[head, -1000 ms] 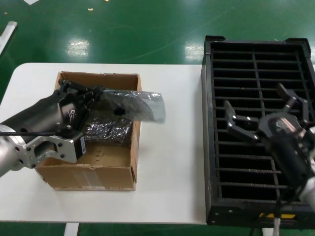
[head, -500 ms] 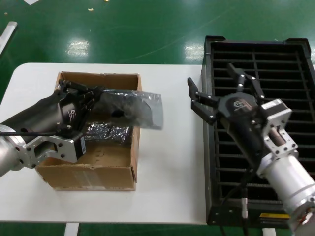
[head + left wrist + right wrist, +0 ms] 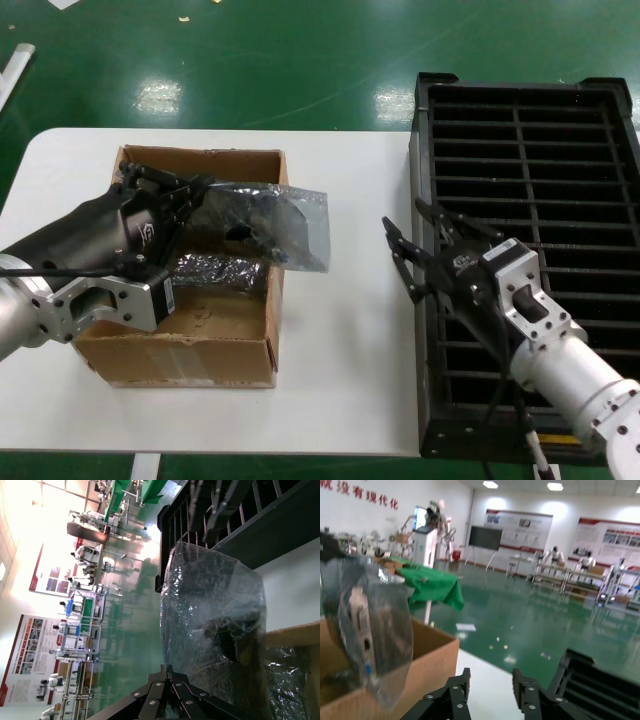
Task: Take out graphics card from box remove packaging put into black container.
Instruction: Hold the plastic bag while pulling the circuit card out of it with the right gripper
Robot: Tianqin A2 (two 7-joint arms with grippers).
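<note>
Left gripper held the packaging clamped at one end, with the graphics card dark inside it, raised over the box and jutting past its right wall. Right gripper, jaws partly closed, hovered between box and black container, well apart from the bag.

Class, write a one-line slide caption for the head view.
Left end effector lifts bagged graphics card from box; partly closed right end effector approaches.
</note>
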